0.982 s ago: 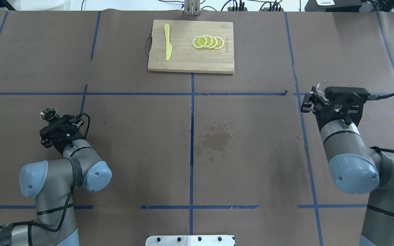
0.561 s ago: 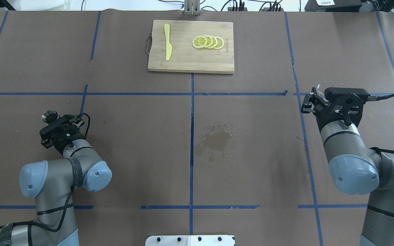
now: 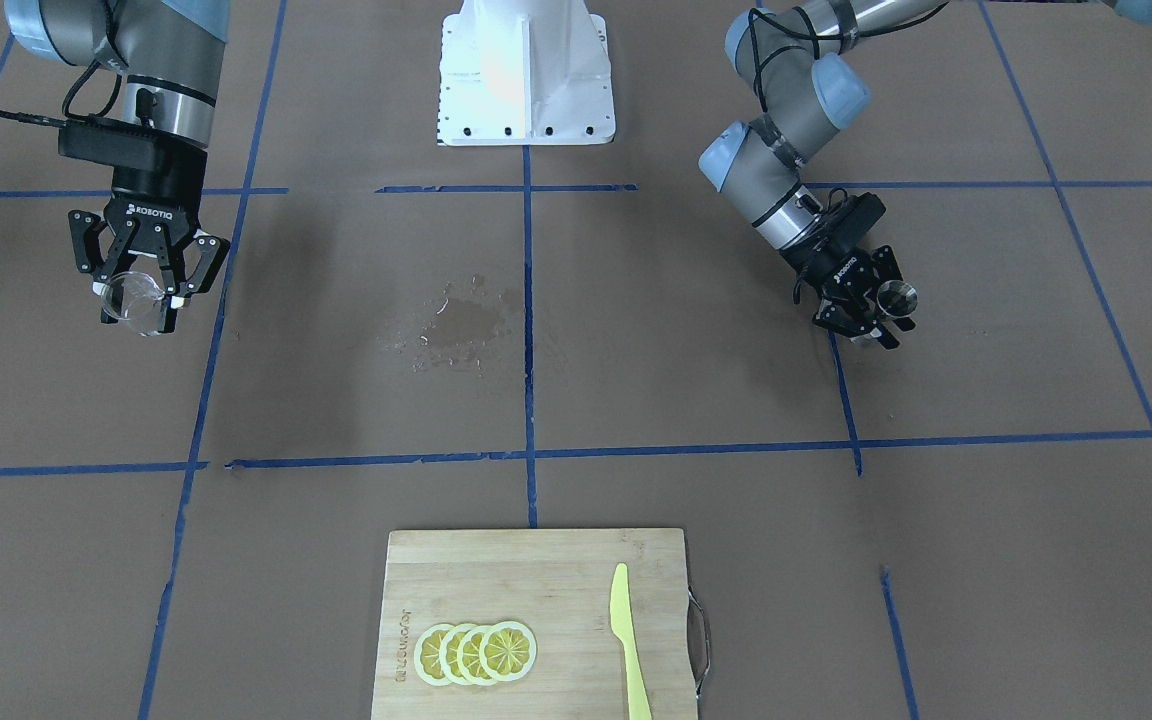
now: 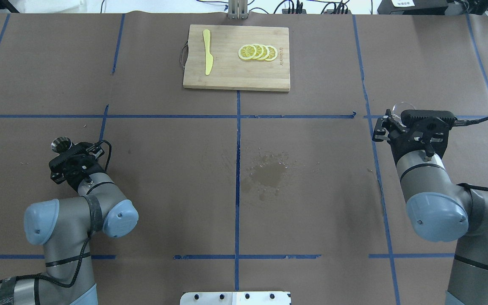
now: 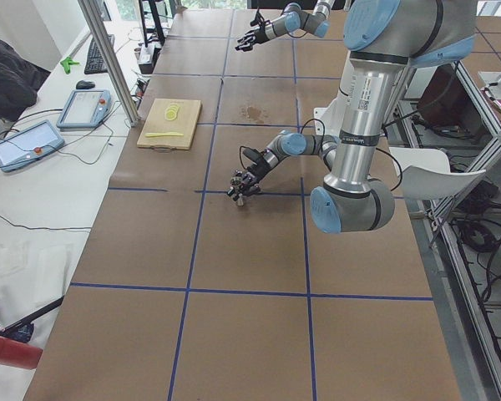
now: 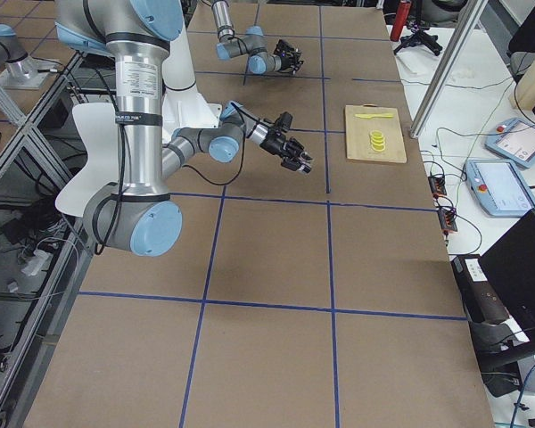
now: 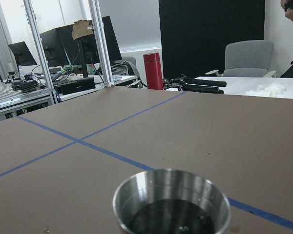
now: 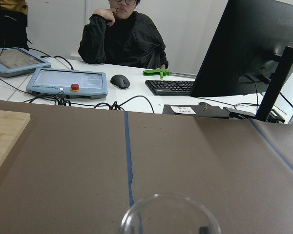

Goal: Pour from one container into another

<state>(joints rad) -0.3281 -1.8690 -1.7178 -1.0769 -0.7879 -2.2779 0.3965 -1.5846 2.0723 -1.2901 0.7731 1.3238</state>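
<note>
The steel hourglass jigger point(image 4: 60, 145) stands upright at the table's left, with dark liquid in its upper cup point(image 7: 171, 207). My left gripper point(image 4: 64, 151) is shut on it, low over the paper; in the front-facing view the jigger point(image 3: 899, 298) shows at the gripper point(image 3: 884, 318) tip. The clear glass tumbler point(image 3: 134, 302) sits between the fingers of my right gripper point(image 3: 139, 300), which is shut on it at the table's right. From overhead, only the glass rim point(image 4: 403, 104) peeks out past that gripper point(image 4: 398, 111). The rim point(image 8: 170, 217) fills the bottom of the right wrist view.
A wet stain point(image 4: 269, 173) marks the brown paper at the table's middle. At the far edge lies a wooden cutting board point(image 4: 235, 78) with a yellow knife point(image 4: 207, 57) and lemon slices point(image 4: 257, 52). A seated person point(image 8: 123, 34) is beyond the table.
My left gripper has stayed in place with the jigger. The right gripper with the glass has barely shifted.
</note>
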